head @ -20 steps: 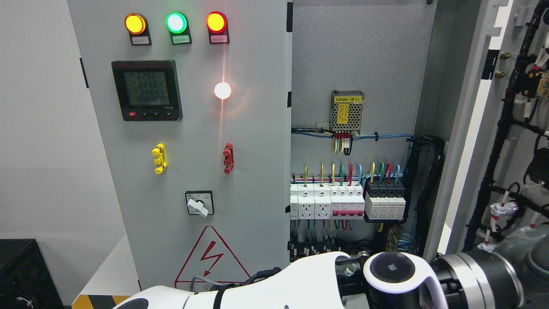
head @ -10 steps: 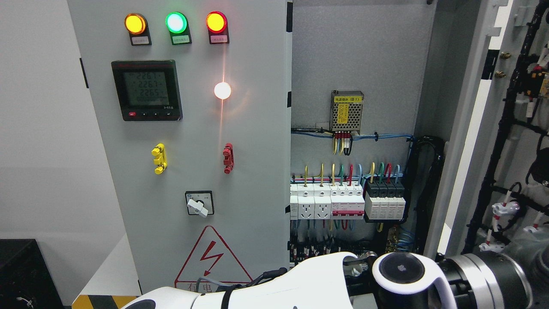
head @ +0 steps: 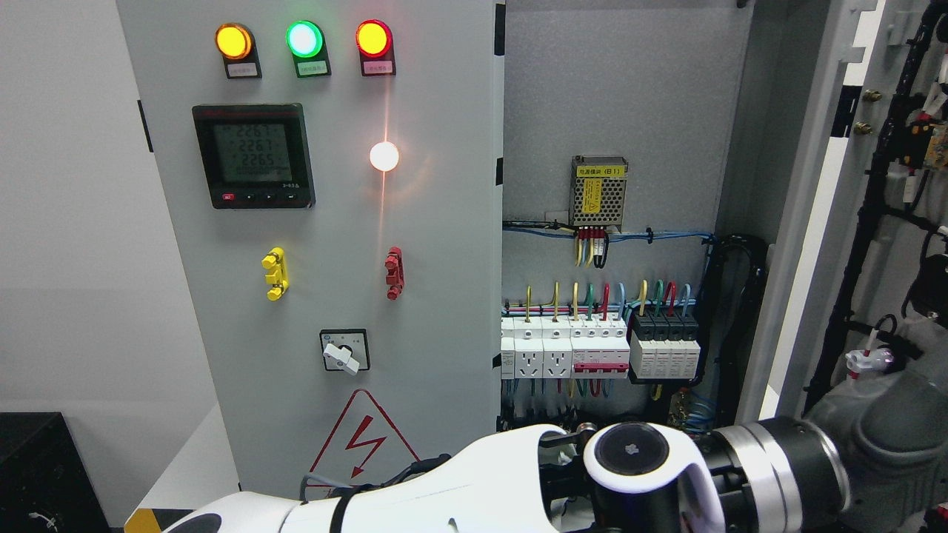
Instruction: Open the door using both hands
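Note:
The grey cabinet has its left door [head: 326, 222] closed, carrying three lamps, a meter and a rotary switch. Its right door [head: 837, 222] stands swung open at the picture's right, with black cable looms on its inner face. My left arm [head: 474, 488] comes in from the lower left and reaches across the bottom. Its round white joint [head: 637, 459] and silver wrist lead to the grey left hand [head: 889, 429], which lies low against the open door's inner side. Its grip on the door is hidden. My right arm does not show.
Inside the cabinet [head: 615, 111] are a mesh power supply [head: 598, 191], rows of breakers [head: 600, 348] and coloured wires. A black box [head: 44, 474] stands at the lower left, beside a white wall. A yellow-black striped edge [head: 144, 522] shows at the bottom.
My left arm's joint has shifted left and slightly up, and the grey hand now sits higher and shows larger at the right edge. The open door has barely moved.

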`<state>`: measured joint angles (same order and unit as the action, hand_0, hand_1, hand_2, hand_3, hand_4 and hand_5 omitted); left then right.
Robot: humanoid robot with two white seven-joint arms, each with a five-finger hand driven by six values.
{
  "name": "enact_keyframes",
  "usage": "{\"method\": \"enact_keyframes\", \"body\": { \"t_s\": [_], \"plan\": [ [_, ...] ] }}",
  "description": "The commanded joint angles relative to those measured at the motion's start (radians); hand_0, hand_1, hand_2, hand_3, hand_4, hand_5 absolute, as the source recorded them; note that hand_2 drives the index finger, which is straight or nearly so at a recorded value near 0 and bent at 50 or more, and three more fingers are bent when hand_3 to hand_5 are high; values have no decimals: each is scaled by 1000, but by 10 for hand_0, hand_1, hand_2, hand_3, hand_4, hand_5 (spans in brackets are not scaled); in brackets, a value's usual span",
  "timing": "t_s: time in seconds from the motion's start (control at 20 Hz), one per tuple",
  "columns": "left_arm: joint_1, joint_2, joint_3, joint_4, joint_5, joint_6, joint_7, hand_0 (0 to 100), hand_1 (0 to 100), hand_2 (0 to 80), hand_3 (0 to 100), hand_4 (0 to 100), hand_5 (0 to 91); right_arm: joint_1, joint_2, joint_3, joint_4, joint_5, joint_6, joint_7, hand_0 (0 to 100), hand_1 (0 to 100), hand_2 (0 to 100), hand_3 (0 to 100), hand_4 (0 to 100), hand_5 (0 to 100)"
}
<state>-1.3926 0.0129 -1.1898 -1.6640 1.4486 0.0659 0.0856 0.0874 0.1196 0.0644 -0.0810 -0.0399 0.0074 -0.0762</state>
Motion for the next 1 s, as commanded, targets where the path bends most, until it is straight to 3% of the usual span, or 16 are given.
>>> {"method": "enact_keyframes", "body": {
  "t_s": [0.0, 0.25, 0.65, 0.8, 0.95],
  "plan": [
    [44, 257, 32, -230, 1, -2, 0, 0, 0, 0, 0, 0, 0, 0, 0, 0, 0, 0, 0, 0, 191, 0, 0, 0, 0, 0],
    [108, 393, 68, -322, 1, -2, 2, 0, 0, 0, 0, 0, 0, 0, 0, 0, 0, 0, 0, 0, 191, 0, 0, 0, 0, 0],
    [291, 556, 79, -362, -7, -5, 0, 0, 0, 0, 0, 0, 0, 0, 0, 0, 0, 0, 0, 0, 191, 0, 0, 0, 0, 0],
    [384, 608, 79, -359, -33, -9, -4, 0, 0, 0, 0, 0, 0, 0, 0, 0, 1, 0, 0, 0, 191, 0, 0, 0, 0, 0],
    [480, 651, 79, -359, -98, -11, -6, 0, 0, 0, 0, 0, 0, 0, 0, 0, 1, 0, 0, 0, 191, 0, 0, 0, 0, 0]
  ]
}}
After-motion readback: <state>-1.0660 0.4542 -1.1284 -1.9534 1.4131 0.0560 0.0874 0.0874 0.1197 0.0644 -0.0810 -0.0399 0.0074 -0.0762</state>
